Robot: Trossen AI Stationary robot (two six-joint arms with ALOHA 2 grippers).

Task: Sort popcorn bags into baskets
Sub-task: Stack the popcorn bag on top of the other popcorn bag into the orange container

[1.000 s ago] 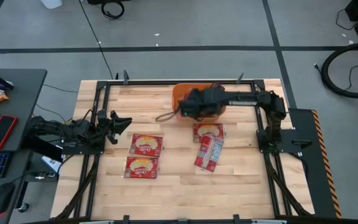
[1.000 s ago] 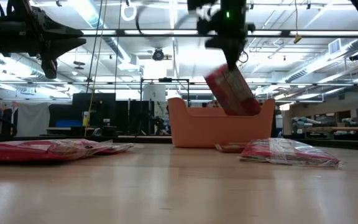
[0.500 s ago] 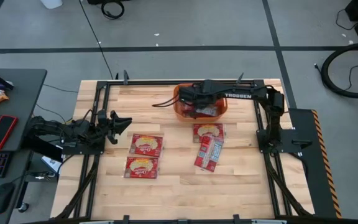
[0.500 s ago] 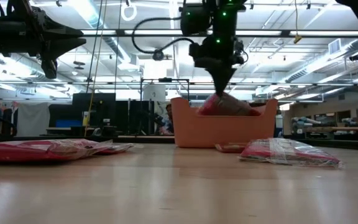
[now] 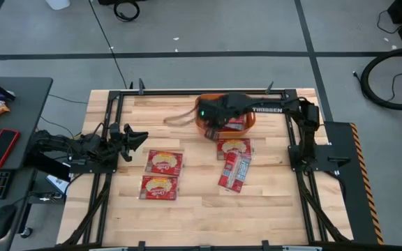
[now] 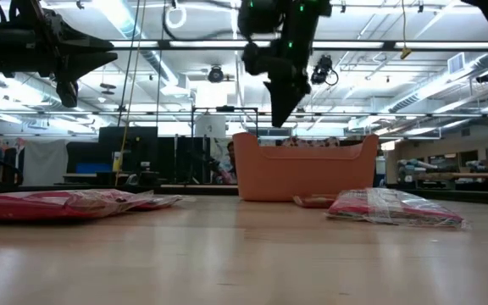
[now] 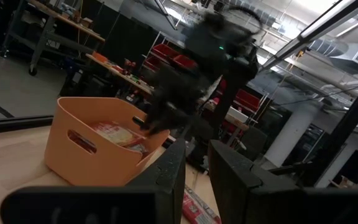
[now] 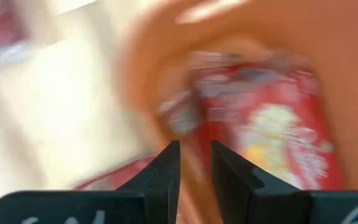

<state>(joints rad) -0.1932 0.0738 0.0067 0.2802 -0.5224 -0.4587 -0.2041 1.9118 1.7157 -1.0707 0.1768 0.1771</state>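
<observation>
Clearing the orange plastic tub (image 5: 246, 126): right gripper (image 6: 280, 116), above its near rim, nearly closed, empty; lifted straight before the red popcorn packets (image 5: 233, 148) beside it are approached.

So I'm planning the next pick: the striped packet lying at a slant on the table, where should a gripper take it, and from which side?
Judging by its pose, come straight down from above. The striped packet lies flat and slanted, its upper end touching the packet just below the orange tub. Pinch across its narrow width near the lower, free end, jaws turned to match the slant. The right gripper hovers nearest.
</observation>
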